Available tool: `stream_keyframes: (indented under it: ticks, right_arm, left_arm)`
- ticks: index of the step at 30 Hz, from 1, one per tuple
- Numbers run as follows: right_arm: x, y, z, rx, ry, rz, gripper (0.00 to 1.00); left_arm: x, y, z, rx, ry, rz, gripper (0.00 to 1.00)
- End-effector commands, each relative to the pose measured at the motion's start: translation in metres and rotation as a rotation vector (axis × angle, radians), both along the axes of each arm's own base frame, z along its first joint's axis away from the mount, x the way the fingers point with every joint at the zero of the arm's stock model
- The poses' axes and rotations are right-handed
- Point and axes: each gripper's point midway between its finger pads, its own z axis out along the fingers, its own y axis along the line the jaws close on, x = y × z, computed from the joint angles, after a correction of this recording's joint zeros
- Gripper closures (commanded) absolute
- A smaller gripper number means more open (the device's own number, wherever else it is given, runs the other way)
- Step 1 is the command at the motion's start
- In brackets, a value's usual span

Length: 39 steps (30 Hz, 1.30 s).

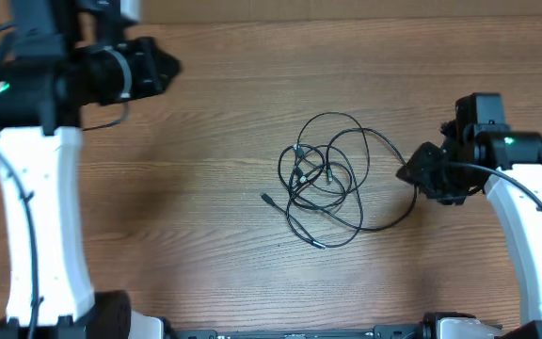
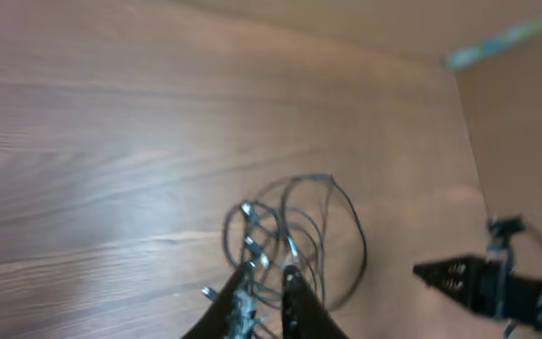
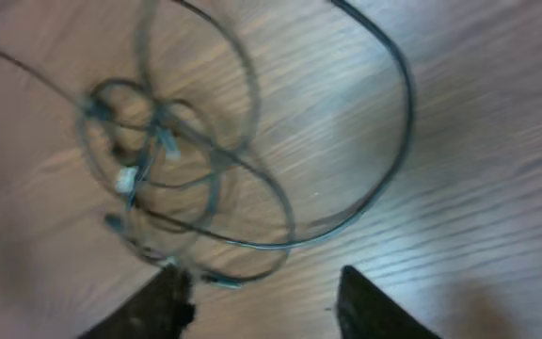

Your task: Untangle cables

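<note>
The cables (image 1: 310, 175) lie in one loose tangle on the surface (image 1: 205, 235), and I place everything else from that tangle. My right fingers (image 3: 169, 306) are spread wide and empty. They sit just beside the tangle's outer loop (image 1: 386, 222), on the right arm's side. My left fingers (image 2: 235, 306) are well apart from the tangle on the far left. They are drawn nearly together with only a sliver between them, and they grip nothing.

My main worry is closing on more than one strand. In the right wrist view several cords cross to the upper left of the gap between the fingers. A pinch at a crossing would drag the whole tangle along instead of freeing one cord. A pull on the outer loop alone could cinch the knot in the middle, because nothing pins the rest down. The cords are thin and lie flat, so I judge the fingers could scrape the surface and slip off. Both wrist views are blurred, so I cannot be sure which strand lies on top.

The cords themselves are thin, black and limp, coiled in overlapping rings. The crossings are densest on the side toward the left arm. Small pale plug ends (image 3: 125, 179) sit in that dense part. One dark plug end pokes out at the tangle's edge, toward the left arm.
</note>
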Motion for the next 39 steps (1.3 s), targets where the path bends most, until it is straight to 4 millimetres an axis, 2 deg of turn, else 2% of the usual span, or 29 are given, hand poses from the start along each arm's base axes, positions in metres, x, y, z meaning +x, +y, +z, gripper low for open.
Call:
stream_keyframes:
  ticks: [1,6,13,18,22,28,32,34,39]
  right_arm:
    - [0.017,0.013,0.044,0.056,-0.121,0.073,0.43]
    - [0.019,0.014,0.066,0.062,-0.154,0.081,0.39]
    - [0.019,0.013,0.066,0.061,-0.155,0.08,0.38]
    - [0.02,0.012,0.066,0.055,-0.157,0.078,0.33]
    - [0.02,0.012,0.066,0.055,-0.156,0.078,0.3]
    - [0.019,0.012,0.066,0.055,-0.152,0.078,0.26]
    - [0.019,0.012,0.066,0.055,-0.152,0.078,0.25]
    - [0.018,0.012,0.066,0.053,-0.152,0.084,0.25]
    - [0.018,0.012,0.065,0.051,-0.154,0.092,0.25]
  left_arm:
    - [0.004,-0.034,-0.018,0.007,0.035,-0.117,0.86]
    - [0.002,-0.076,-0.053,0.035,0.121,-0.248,0.81]
    - [-0.011,-0.121,-0.121,0.159,0.251,-0.461,0.66]
    - [-0.032,-0.15,-0.159,0.154,0.275,-0.754,0.59]
    - [-0.052,-0.169,-0.203,0.186,0.371,-0.91,0.57]
    - [-0.073,-0.188,-0.243,0.208,0.469,-1.018,0.55]
    - [-0.083,-0.187,-0.269,0.274,0.541,-1.057,0.49]
    - [-0.083,-0.182,-0.286,0.333,0.578,-1.056,0.48]
    - [-0.076,-0.181,-0.305,0.364,0.579,-1.055,0.47]
